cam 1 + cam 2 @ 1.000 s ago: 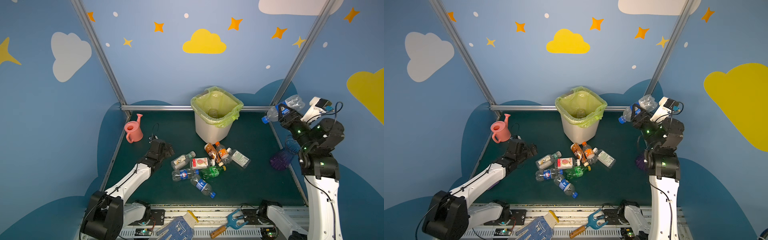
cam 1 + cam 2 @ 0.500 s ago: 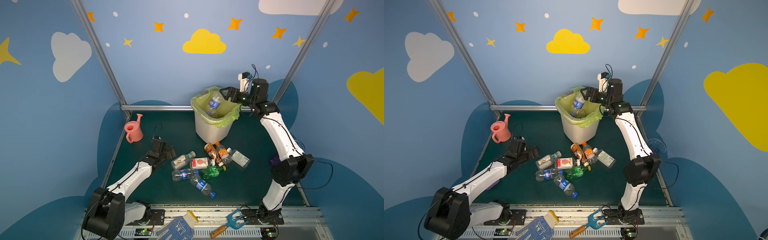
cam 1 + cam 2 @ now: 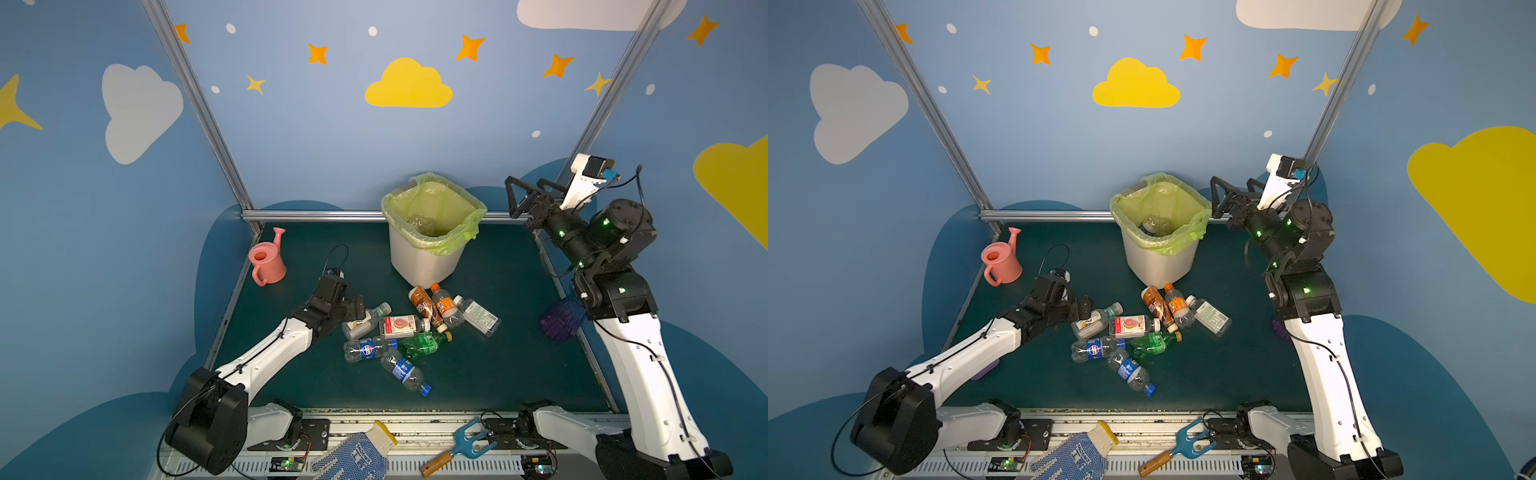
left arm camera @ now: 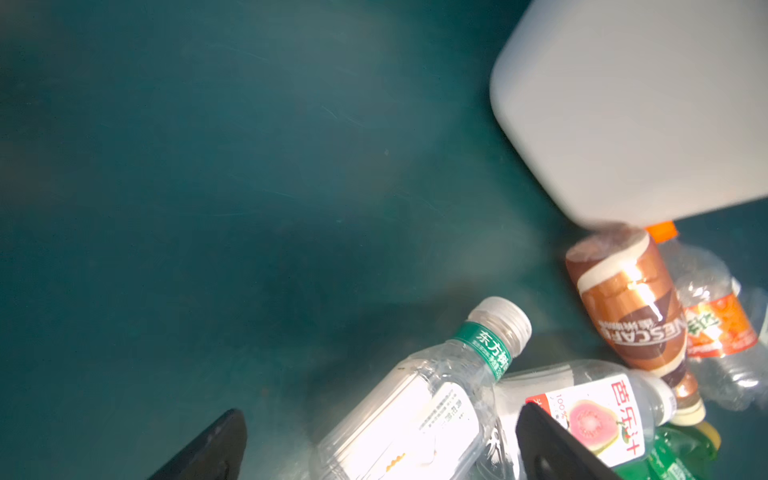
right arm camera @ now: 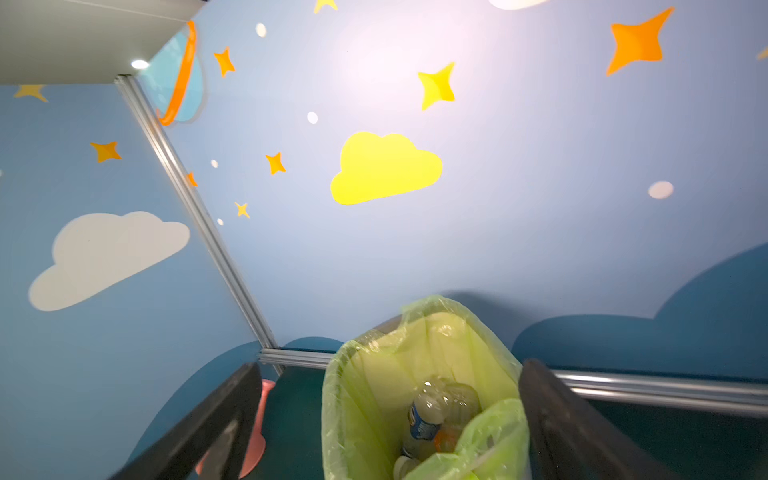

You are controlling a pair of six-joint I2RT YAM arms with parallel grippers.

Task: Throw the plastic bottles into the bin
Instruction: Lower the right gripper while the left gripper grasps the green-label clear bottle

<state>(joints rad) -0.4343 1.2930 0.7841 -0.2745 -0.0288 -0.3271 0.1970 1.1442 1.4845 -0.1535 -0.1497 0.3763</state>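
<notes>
Bottles (image 3: 415,328) lie heaped on the bench (image 3: 498,374) just ahead of our left end effector (image 3: 360,315). Its jaws stand wide apart either side of one clear bottle (image 4: 415,407), not closed on it. Our right end effector (image 3: 513,198) hangs wide open and empty beside the bin (image 3: 419,257), which holds several more.

Light blue walls (image 3: 332,145) stand on three sides, joined by slanted silver aluminium posts (image 3: 195,104). They carry a yellow cloud sticker (image 3: 409,85), white cloud stickers (image 3: 139,110), orange stars (image 3: 318,54) and, low down, dark blue cloud shapes (image 3: 220,270). The floor is a dark green mat (image 3: 498,374). In the right wrist view a small round ceiling lamp (image 5: 139,64) shines.
</notes>
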